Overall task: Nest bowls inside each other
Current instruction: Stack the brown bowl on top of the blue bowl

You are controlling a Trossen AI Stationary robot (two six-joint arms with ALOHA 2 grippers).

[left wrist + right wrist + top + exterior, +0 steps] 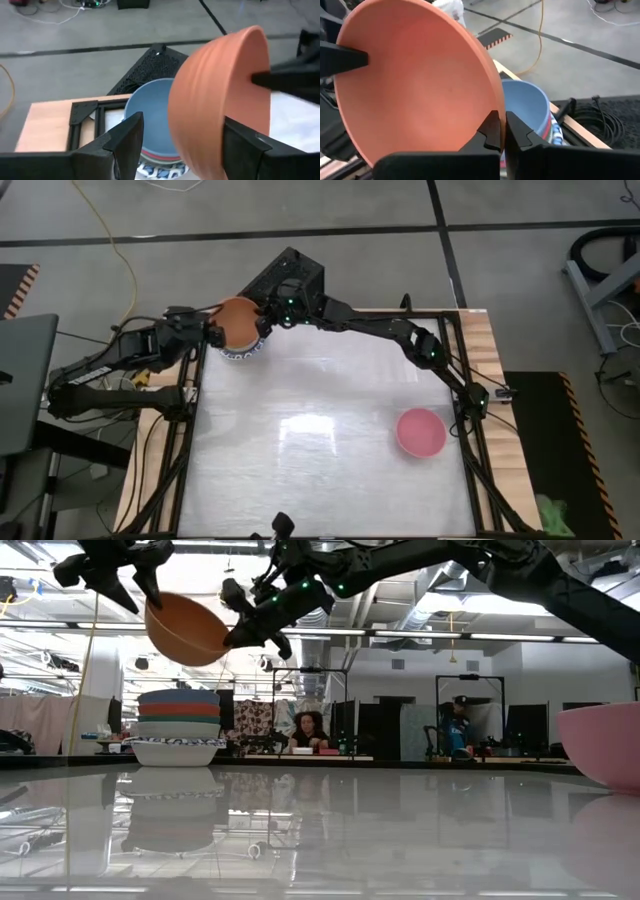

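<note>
An orange bowl [238, 322] hangs tilted above a stack of bowls [177, 725] at the table's far left. The stack has a blue bowl [150, 110] on top and a blue-and-white patterned one [177, 752] at the bottom. My right gripper [502, 120] reaches in from the right and is shut on the orange bowl. My left gripper [182, 125] is open, one finger on each side of the bowl's opposite rim [150, 602]. A pink bowl [421, 431] rests on its base at the near right. My right gripper pinches the orange bowl's rim [496, 107], one finger inside the bowl and one outside. The fingers come nearly level from the table's right side. The bowl is lifted clear over the stack and tilted, its opening turned toward the right arm. My left gripper: I cannot tell whether its fingers touch the rim.
The table's middle [320, 430] is a bare glossy sheet. Black frame rails [185, 440] run along the left and right edges. People sit in the room beyond the far edge [310, 730].
</note>
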